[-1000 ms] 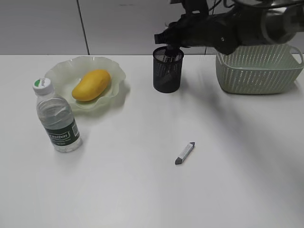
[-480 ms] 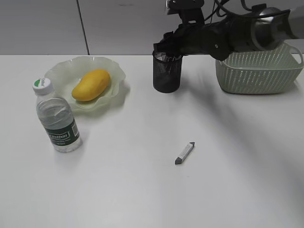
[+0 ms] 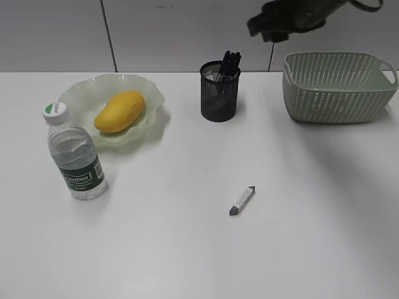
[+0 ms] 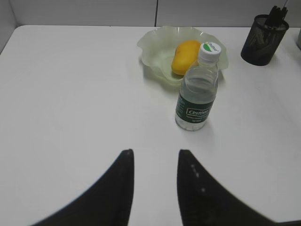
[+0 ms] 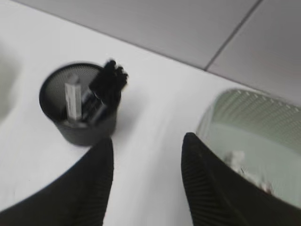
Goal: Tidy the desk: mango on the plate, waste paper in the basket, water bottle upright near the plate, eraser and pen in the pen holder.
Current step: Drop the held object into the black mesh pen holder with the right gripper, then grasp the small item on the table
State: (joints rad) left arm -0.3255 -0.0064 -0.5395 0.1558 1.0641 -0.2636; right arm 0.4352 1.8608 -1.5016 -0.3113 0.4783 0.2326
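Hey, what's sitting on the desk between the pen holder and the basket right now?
Nothing. In the exterior view the stretch of white desk between the pen holder and the basket is bare; the right wrist view shows the same empty gap.

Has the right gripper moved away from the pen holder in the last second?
Yes. The right gripper was right over the pen holder; it now sits higher and further right, toward the basket, leaving a pen inside.
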